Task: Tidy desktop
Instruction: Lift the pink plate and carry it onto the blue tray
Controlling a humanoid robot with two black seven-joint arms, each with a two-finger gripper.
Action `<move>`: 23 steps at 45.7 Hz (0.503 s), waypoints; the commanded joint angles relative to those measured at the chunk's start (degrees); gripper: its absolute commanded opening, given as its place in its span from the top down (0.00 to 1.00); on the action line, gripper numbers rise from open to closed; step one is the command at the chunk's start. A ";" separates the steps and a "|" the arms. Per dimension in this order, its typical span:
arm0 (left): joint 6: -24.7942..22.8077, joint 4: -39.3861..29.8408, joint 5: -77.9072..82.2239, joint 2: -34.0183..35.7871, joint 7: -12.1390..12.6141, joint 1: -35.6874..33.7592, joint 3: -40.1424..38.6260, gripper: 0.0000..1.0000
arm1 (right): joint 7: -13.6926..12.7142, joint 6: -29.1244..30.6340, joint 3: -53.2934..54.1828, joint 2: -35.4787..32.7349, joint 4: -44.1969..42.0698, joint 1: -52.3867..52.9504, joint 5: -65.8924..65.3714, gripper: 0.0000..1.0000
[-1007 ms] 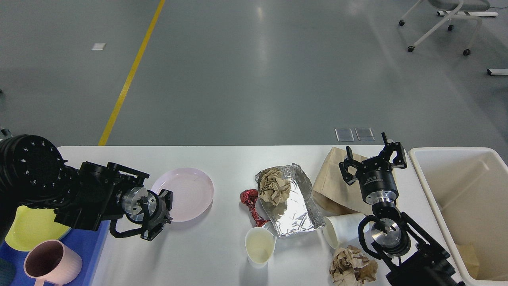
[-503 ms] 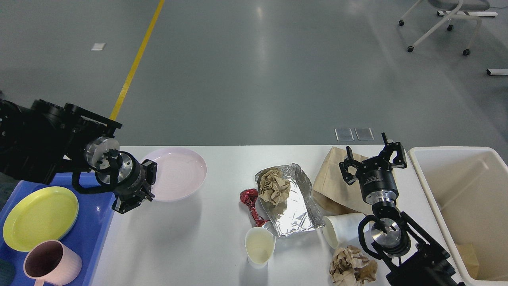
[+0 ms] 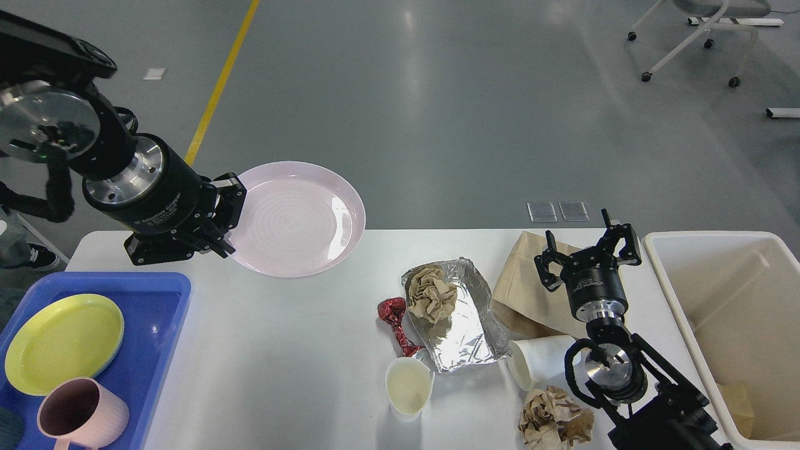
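Observation:
The white desktop (image 3: 281, 362) fills the lower half of the head view. My left gripper (image 3: 226, 215) is shut on the left rim of a pink plate (image 3: 297, 219) and holds it in the air above the table's far left edge. My right gripper (image 3: 590, 247) is open and empty, fingers pointing away from me, above a brown paper bag (image 3: 522, 287). On the desktop lie a foil tray (image 3: 465, 325) holding a crumpled brown paper (image 3: 431, 292), a red wrapper (image 3: 395, 319), an upright paper cup (image 3: 408, 387), a tipped white cup (image 3: 539, 359) and another crumpled paper (image 3: 553, 425).
A blue tray (image 3: 156, 350) at the left holds a yellow plate (image 3: 62, 342) and a pink mug (image 3: 81, 415). A cream bin (image 3: 737, 312) stands at the right edge. A wheeled chair (image 3: 700, 37) stands on the floor beyond.
My left gripper has lifted the pink plate off the desktop and carried it up and away from me. The right arm has not moved.

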 commanded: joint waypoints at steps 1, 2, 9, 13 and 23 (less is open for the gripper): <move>-6.42 -0.03 3.63 0.59 -0.54 -2.97 1.73 1.00 | 0.00 0.07 0.00 -0.02 0.01 0.01 0.00 0.00; -6.77 -0.12 4.16 0.50 -0.80 -2.97 1.73 1.00 | 0.00 0.07 0.00 -0.02 0.01 0.01 0.00 0.00; -10.28 -0.12 9.17 0.50 -3.96 -2.88 2.96 1.00 | 0.00 -0.02 0.00 -0.02 0.01 0.01 0.00 0.00; -11.87 0.15 12.33 1.37 -6.95 -2.88 5.16 1.00 | 0.00 -0.01 0.00 -0.02 0.01 0.01 0.00 0.00; -12.13 4.01 25.86 10.33 -13.10 -1.04 11.48 1.00 | 0.00 0.07 0.00 -0.02 0.09 0.01 0.00 0.00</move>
